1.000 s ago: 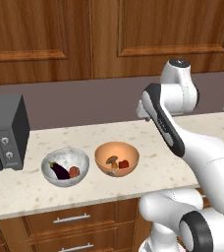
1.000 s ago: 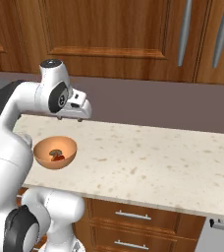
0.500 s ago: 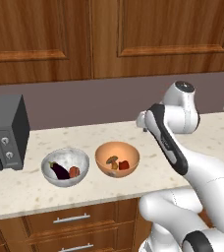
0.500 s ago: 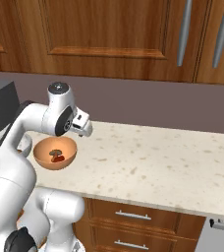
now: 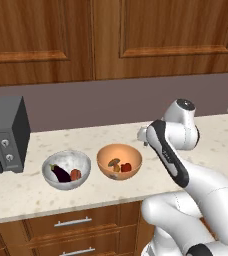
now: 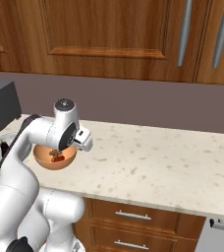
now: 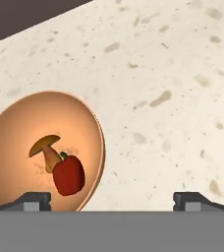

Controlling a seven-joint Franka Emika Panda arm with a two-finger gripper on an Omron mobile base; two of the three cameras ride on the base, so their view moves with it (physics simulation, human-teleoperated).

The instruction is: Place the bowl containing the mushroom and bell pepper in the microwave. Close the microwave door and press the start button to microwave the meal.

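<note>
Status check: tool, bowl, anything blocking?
Tool open, above counter, beside the bowl. Bowl ungrasped, mushroom and bell pepper inside. Eggplant bowl sits just beyond it.

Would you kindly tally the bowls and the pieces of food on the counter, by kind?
Bowls: 2, the orange bowl and the grey-white bowl
Mushrooms: 1, the mushroom
Bell peppers: 1, the bell pepper
Eggplants: 1, the eggplant
Small orange-red pieces: 1, the orange-red piece
Total: 6

two bowls [image 5: 119,161] [image 5: 66,169], one mushroom [image 7: 46,149], one bell pepper [image 7: 69,175], one eggplant [image 5: 61,173]
</note>
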